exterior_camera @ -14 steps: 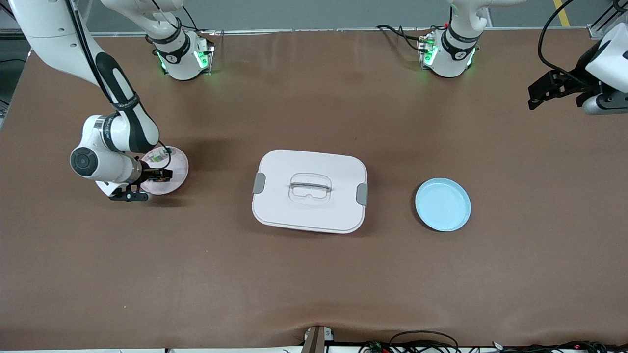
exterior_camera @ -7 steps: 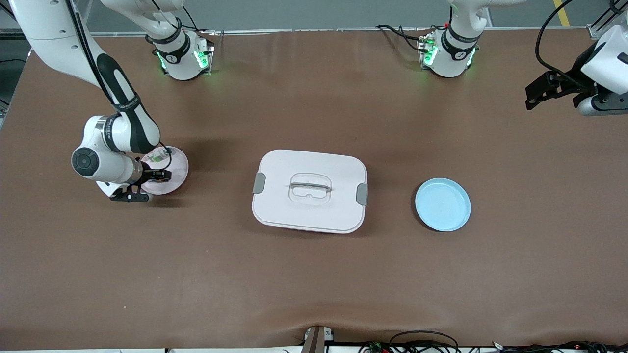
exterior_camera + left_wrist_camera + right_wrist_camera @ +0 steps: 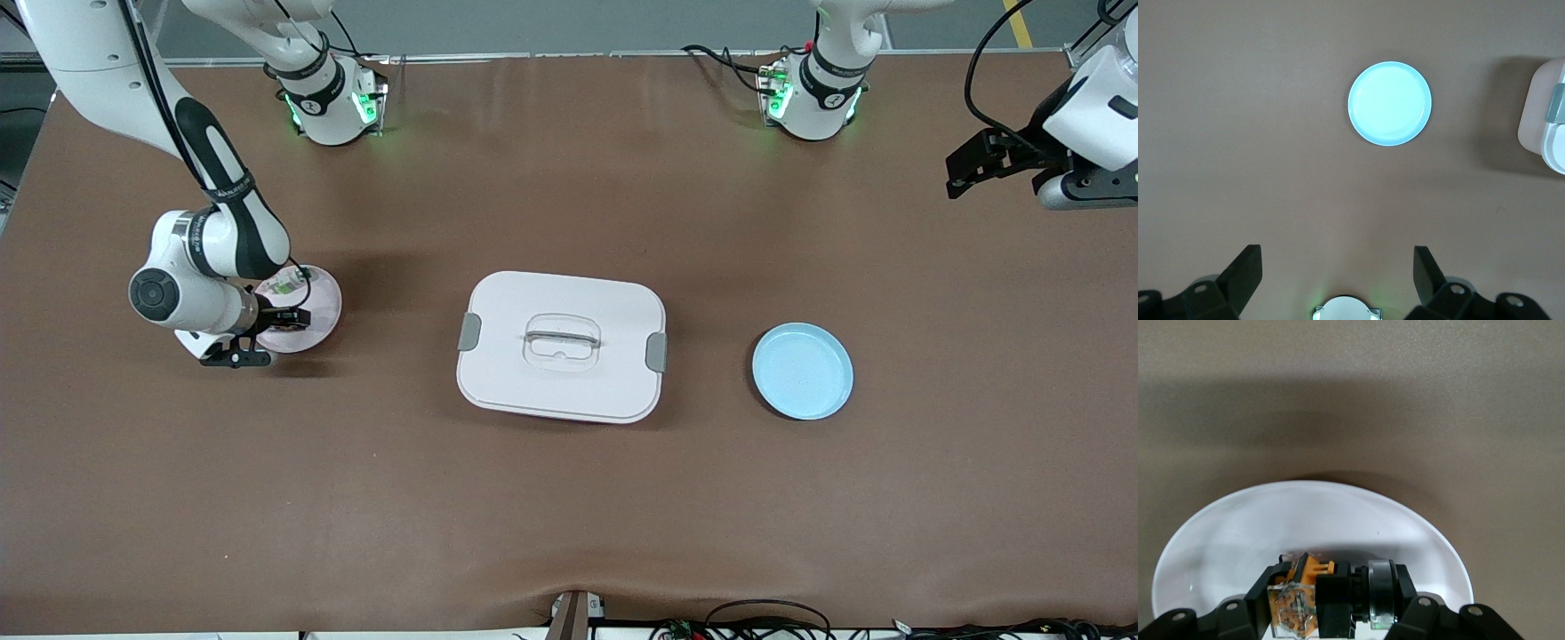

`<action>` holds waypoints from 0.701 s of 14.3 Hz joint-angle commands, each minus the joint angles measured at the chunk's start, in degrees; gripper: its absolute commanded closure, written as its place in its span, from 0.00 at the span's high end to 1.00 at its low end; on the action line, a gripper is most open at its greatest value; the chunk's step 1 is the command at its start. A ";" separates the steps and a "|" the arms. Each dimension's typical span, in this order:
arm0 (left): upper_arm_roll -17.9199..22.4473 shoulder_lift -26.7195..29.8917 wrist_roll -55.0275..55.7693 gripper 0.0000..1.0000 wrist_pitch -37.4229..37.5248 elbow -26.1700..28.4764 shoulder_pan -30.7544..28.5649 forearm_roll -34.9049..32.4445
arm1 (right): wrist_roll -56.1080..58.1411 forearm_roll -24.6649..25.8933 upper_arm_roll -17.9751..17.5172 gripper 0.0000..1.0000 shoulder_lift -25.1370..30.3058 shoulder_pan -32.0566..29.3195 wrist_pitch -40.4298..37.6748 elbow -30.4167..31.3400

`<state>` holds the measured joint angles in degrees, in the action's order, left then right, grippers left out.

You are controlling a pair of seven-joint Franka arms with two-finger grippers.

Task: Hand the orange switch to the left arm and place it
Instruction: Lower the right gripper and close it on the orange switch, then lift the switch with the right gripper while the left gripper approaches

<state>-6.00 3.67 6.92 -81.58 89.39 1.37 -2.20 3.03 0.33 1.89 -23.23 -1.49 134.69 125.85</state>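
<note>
The orange switch (image 3: 1313, 595), a small black block with an orange end, sits between the fingers of my right gripper (image 3: 1335, 603), which is shut on it. It rests low on a pale pink plate (image 3: 324, 302) at the right arm's end of the table. In the front view the right gripper (image 3: 286, 317) hides the switch. The white box (image 3: 562, 347) with grey latches stands mid-table. My left gripper (image 3: 973, 164) hangs open and empty over the left arm's end of the table; in the left wrist view its fingers (image 3: 1245, 270) stand wide apart.
A light blue plate (image 3: 802, 371) lies between the box and the left arm's end; the left wrist view shows this blue plate (image 3: 1389, 103) and a corner of the box (image 3: 1545, 123). A small green-and-white component (image 3: 284, 283) lies on the pink plate beside the right gripper.
My right gripper has shut on the orange switch on the pink plate. The left gripper has barely moved, still open.
</note>
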 commanded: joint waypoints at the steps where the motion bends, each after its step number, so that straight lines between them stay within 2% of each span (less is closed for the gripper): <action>1: -0.51 0.82 0.12 1.00 -0.16 0.69 -0.40 0.00 | 0.49 0.20 -0.04 0.36 5.20 1.30 -10.19 -2.61; 4: -0.51 0.82 0.11 1.00 -0.25 0.52 -0.40 0.00 | -0.91 -0.59 -0.04 0.36 9.42 4.73 -28.10 -9.63; 7: -0.51 0.82 0.12 1.00 -0.51 0.60 -0.40 0.00 | -7.58 -1.03 -0.74 0.36 10.57 8.24 -44.38 -19.91; 10: -0.59 0.64 0.20 1.00 -0.69 0.69 -0.23 0.00 | -16.35 -9.53 -0.83 0.36 10.49 10.97 -55.30 -29.49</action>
<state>-6.03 3.67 6.92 -81.68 89.41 1.36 -2.20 -8.11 -5.33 0.96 -11.61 8.18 84.52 102.19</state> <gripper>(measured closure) 0.000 0.278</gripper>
